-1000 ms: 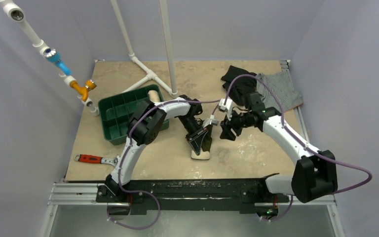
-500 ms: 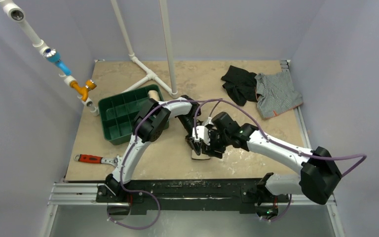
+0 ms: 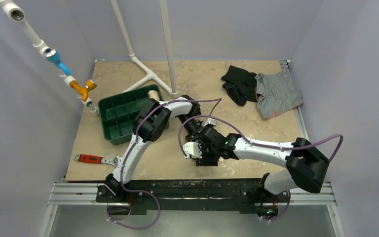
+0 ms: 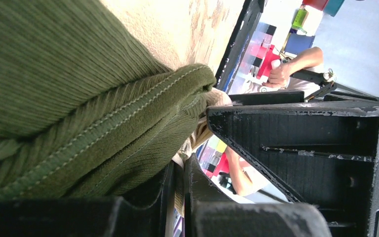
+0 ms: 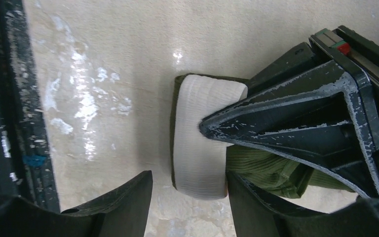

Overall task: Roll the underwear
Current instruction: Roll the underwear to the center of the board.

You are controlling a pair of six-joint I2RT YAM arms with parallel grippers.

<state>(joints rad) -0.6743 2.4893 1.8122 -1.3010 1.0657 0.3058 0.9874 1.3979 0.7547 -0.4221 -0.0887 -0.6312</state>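
Underwear [image 5: 269, 170] lies on the counter [image 3: 202, 79] to the right of the green tray [image 3: 107, 129], nearer the front edge than the tray is. It's bunched up: olive ribbed cloth w/ the cream waistband [image 5: 197, 143] curved across one end. In the top view it's almost all hidden under the two wrists.

L hand [image 4: 179, 170]: fingers pressed together, pinching a fold of the underwear. A strip of beige cloth shows in the thin slit btwn them, w/ an olive seam bulging just above. From the R wrist cam its black finger tip sits on the waistband.

R hand [image 5: 188, 178]: spread, low over the counter, one finger each side of the waistband's end. Can't tell if either finger touches the cloth; not gripping it.

Both arms meet at that same spot right of the tray, R arm stretched across from its base.

Elsewhere:
- Red-handled wrench [image 3: 94, 159] just in front of the tray.
- White pipe frame [image 3: 150, 76] just behind the tray.
- Black garment [image 3: 239, 84] & grey striped garment [image 3: 276, 93] touching each other, well right of the tray at the back of the counter.
- Small cream thing [image 3: 153, 94] in the tray's far right corner.
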